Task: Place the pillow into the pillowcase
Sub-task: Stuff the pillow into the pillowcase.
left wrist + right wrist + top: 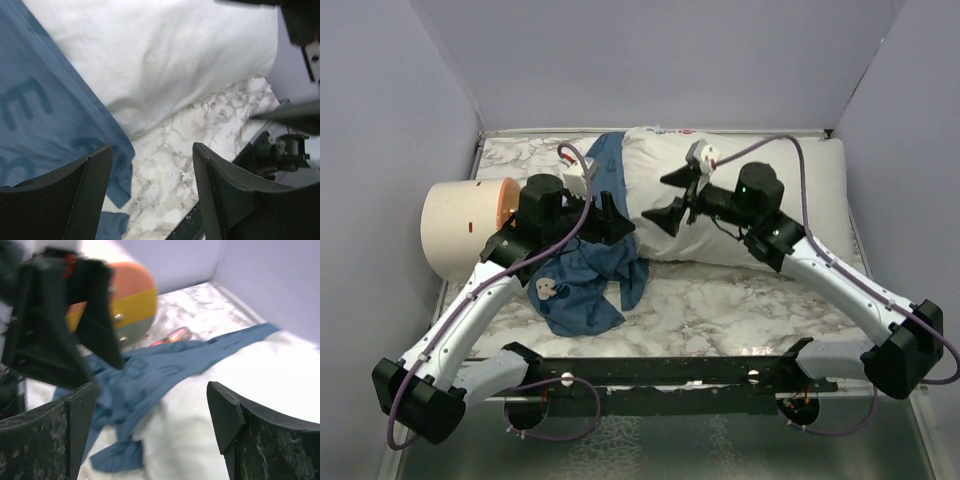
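Legible writing: one darker-blue capital "E" on the floppy blue fabric pillowcase (585,285), seen in the left wrist view. Other letters there are cut off. A white cartoon mouse face (548,290) shows on the crumpled part. The plump white rectangular fabric pillow (815,180) carries a small red mark with dark print at its far edge, too small to read. The pillow lies along the far side of the white-and-grey marble-patterned tabletop (720,300), mostly uncovered. The pillowcase is heaped at its left end, with one blue strip draped up over that end. Left gripper (615,222): jaws apart, nothing between them, hovering over the pillowcase edge and bare marble. Right gripper (672,197): jaws spread wide and empty, above the pillow's left part. Plain pale lavender walls (670,60) enclose three sides. A cream cylinder (455,225) with an orange end lies at far left. A black rail (670,370) spans the near edge.
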Controlling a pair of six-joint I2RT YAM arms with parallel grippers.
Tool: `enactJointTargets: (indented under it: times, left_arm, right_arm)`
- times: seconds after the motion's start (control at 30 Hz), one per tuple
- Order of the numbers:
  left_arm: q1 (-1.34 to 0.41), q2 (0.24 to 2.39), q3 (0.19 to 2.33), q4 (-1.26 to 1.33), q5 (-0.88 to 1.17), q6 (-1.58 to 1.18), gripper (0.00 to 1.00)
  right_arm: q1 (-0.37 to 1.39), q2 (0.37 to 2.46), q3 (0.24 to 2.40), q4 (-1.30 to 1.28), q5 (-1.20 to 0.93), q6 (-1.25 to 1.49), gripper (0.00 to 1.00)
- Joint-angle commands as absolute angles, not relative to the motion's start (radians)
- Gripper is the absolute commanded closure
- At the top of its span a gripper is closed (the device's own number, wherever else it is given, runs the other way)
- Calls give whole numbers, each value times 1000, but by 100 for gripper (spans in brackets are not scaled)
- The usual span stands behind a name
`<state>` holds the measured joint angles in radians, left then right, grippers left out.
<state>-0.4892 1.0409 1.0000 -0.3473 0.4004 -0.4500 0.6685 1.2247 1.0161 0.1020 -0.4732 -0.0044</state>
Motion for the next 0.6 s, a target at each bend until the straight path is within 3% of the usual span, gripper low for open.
enactJointTargets:
  times: [0.0, 0.1, 0.4, 0.47, 0.57]
  left_arm:
    - [-421, 1073, 1076, -445, 335, -337, 33]
    - [-376, 1094, 1078, -397, 371, -359, 33]
    - [-323, 1029, 1005, -345, 377, -393, 33]
    - [-317, 992, 982, -353, 367, -399, 33]
    - [-309, 937, 939, -358, 349, -411, 33]
  right_arm:
    - [525, 1415, 1247, 72, -440, 89, 9]
    - [462, 1584, 1430, 27, -432, 119, 9]
    - [422, 2240, 2277, -453, -351, -17, 9]
    - [422, 2325, 2339, -516, -358, -35, 9]
    - [422, 2277, 2174, -471, -374, -46, 17]
